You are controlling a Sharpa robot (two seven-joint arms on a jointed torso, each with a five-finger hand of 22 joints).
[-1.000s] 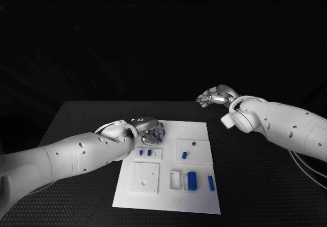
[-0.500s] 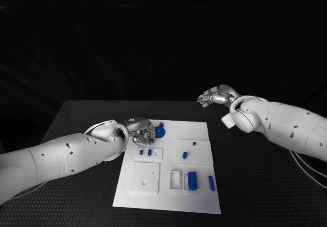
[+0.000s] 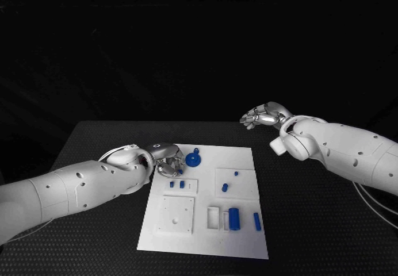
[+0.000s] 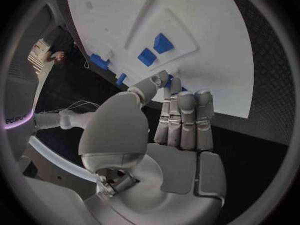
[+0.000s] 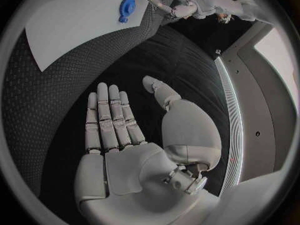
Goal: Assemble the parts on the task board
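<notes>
You see the left hand (image 3: 168,160) closed on a small part at the task board's (image 3: 240,241) far left edge | round blue part (image 3: 193,158) lies just beside it | right hand (image 3: 264,117) released, raised beyond the desk (image 3: 315,230)

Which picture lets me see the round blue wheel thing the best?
The head view. There the round blue part lies in full sight on the task board near its far edge, just beside the left hand. The right wrist view shows it too, small and far off. In the left wrist view I cannot pick it out.
</notes>
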